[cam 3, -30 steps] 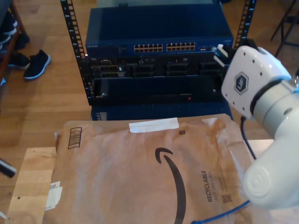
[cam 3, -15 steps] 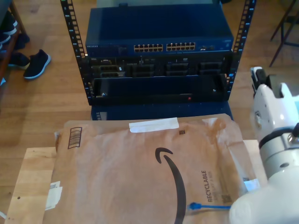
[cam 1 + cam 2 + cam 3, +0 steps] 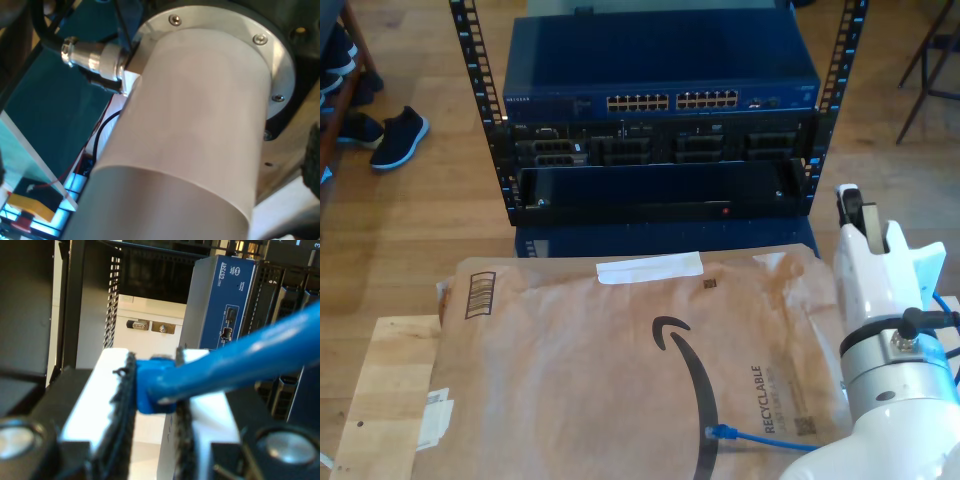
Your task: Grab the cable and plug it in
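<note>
Cable: the blue cable (image 3: 240,365) is pinched between the padded fingers (image 3: 117,405) of the second gripper (image 3: 152,395), the cord running out toward the rack. In the exterior view its free plug end (image 3: 720,432) lies on the brown mailer (image 3: 620,370), low and right of centre.

Second gripper: closed on the cable, the plug itself hidden behind the pads.

First gripper: fingers unseen; the first wrist view looks along a white arm casing (image 3: 190,125), so their state cannot be told.

Arm: a white arm (image 3: 890,330) stands at the exterior view's right edge.

Rack: the network switch (image 3: 660,95), with its row of ports, sits well apart from the cable.

Progress: the grab appears done; carrying a plug to a port and seating it is left.
</note>
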{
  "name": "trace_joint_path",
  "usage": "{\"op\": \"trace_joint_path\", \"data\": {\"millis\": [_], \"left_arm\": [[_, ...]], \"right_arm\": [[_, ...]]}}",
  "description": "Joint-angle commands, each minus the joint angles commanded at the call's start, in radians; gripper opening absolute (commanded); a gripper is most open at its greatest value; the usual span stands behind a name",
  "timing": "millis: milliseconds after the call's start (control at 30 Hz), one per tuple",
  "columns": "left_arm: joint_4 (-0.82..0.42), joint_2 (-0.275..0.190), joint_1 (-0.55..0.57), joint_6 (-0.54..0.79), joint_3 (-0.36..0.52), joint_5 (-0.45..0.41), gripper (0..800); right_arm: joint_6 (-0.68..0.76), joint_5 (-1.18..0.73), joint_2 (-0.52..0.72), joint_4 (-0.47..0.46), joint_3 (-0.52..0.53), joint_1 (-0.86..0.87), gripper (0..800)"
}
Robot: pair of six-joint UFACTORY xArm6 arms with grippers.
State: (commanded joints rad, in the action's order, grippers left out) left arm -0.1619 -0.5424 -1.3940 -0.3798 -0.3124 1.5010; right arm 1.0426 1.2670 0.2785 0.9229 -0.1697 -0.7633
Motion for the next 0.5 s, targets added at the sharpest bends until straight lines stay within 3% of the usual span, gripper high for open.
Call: {"op": "trace_joint_path", "data": {"millis": [100, 167, 367, 500], "left_arm": [[-0.005, -0.005, -0.155, 0.083, 0.043, -0.115, 800], [0.000, -0.009, -0.192, 0.138, 0.060, -0.172, 800], [0.014, -0.029, -0.215, 0.192, 0.083, -0.186, 800], [0.017, -0.026, -0.276, 0.256, 0.172, -0.368, 800]], "right_arm": [[-0.021, 0.012, 0.000, 0.017, 0.000, -0.002, 2], [-0.035, 0.038, 0.000, 0.020, 0.002, -0.003, 1], [-0.097, 0.052, 0.000, 0.052, 0.000, -0.038, 0], [-0.107, 0.052, 0.000, 0.063, 0.000, -0.043, 0]]}}
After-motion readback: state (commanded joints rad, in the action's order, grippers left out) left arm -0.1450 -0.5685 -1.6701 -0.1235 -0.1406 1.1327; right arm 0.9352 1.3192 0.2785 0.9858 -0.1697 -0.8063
